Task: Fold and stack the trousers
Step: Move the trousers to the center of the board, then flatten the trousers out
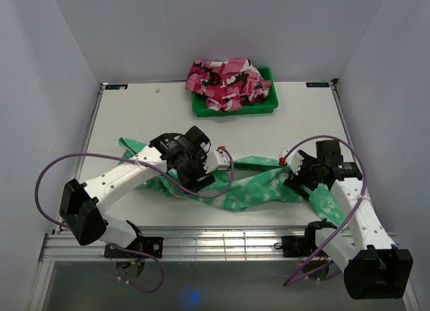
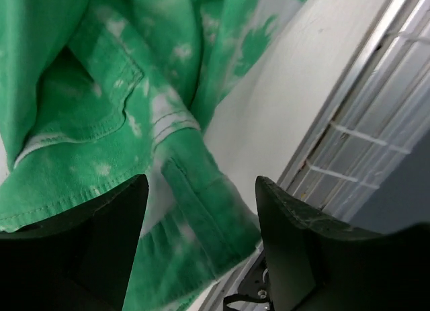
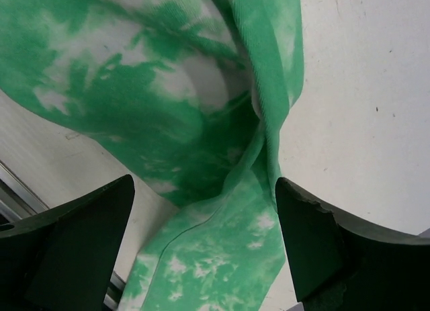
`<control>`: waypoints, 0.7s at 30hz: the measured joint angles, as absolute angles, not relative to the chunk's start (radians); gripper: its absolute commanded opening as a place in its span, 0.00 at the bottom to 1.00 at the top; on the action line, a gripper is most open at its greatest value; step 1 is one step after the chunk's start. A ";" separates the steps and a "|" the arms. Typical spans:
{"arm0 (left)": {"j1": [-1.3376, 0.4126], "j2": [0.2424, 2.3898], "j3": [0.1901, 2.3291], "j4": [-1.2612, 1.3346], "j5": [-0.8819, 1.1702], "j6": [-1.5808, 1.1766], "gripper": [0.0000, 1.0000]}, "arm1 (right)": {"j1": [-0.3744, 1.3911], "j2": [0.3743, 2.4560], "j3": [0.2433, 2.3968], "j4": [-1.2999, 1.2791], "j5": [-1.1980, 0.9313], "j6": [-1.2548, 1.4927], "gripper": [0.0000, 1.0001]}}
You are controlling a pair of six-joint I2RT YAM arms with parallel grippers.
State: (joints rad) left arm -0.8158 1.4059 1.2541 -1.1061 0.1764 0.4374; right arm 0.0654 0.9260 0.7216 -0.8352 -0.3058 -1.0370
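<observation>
I find the trousers (image 1: 259, 189) lying lengthwise, one end under left tool (image 2: 201, 183), the other under right tool (image 3: 205, 183), both apart, empty.

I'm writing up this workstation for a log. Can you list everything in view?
trousers: one, bright green with white tie-dye, rumpled across the near half of the table
bin: one, green, at the table's far edge
cloth: pink, white and black, heaped in the bin; count unclear
table: one, white
cables: two, purple, one looping from each arm
arms: two, white and black, at the near edge
left hand: black, open over the trousers
right hand: black, open over the trousers
</observation>
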 measured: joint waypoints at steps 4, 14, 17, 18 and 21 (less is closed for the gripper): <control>-0.813 1.439 1.189 -1.084 0.053 0.411 0.45 | 0.065 0.945 0.708 -0.812 -0.254 -1.013 0.85; -0.710 1.395 1.232 -1.056 -0.068 0.385 0.00 | 0.065 0.975 0.631 -0.714 -0.038 -0.938 0.71; -0.633 1.372 1.261 -1.049 -0.062 0.380 0.00 | 0.065 0.968 0.593 -0.683 0.023 -0.915 0.69; -0.599 1.370 1.274 -1.045 -0.056 0.378 0.00 | 0.065 0.960 0.574 -0.677 0.043 -0.909 0.68; -0.488 1.370 1.309 -1.031 -0.035 0.373 0.00 | 0.065 0.936 0.521 -0.672 0.090 -0.896 0.61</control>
